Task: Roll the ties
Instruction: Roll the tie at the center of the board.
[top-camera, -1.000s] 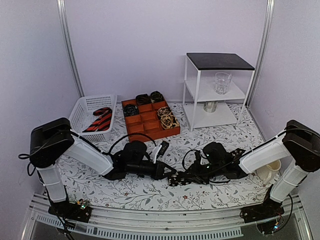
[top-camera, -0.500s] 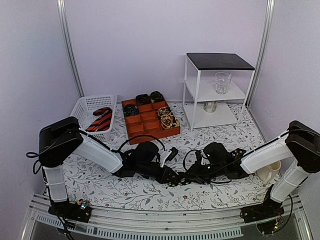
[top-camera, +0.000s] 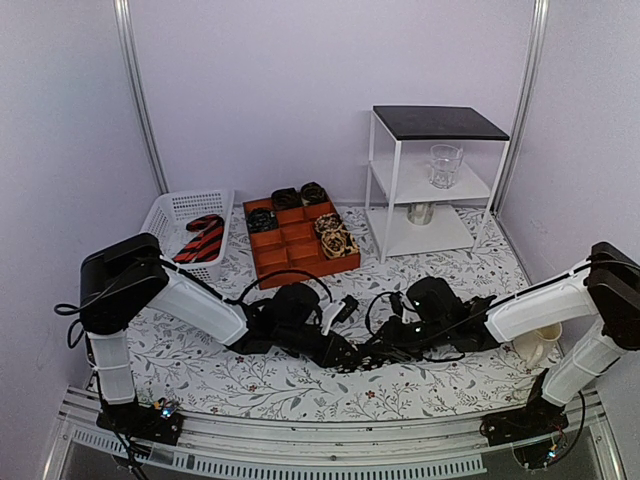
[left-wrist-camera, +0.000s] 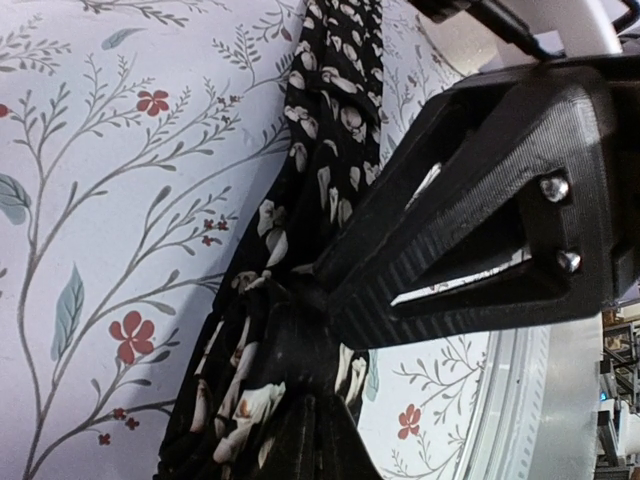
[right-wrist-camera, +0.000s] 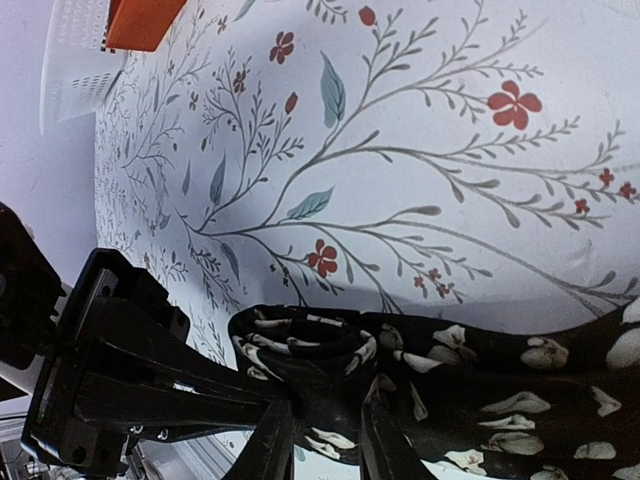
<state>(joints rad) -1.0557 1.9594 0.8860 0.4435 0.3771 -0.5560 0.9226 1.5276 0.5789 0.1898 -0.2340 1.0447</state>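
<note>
Low over the cloth (top-camera: 250, 385), the left gripper (left-wrist-camera: 305, 420) is clamped on a black tie (right-wrist-camera: 480, 395) printed with pale flowers, its fingers pinched together on a bunched fold. The right gripper (right-wrist-camera: 325, 425) meets it tip to tip. Its jaws are only narrowly parted, and they sit at the same tie just beside the left one's hold, where the fabric curls into a small loop. From there the tie runs flat across the cloth towards the right arm. Both arms reach inward near the table's front and meet around its middle.

Farther back is a red tray (top-camera: 300, 262) with dark coils (top-camera: 287, 198) in several rear compartments. Left of it, a white basket (top-camera: 165, 215) holds a striped tie (top-camera: 200, 240), red and black. A white shelf (top-camera: 395, 190) at the back right carries a glass (top-camera: 445, 165). A mug (top-camera: 540, 345) sits just beside the right arm.
</note>
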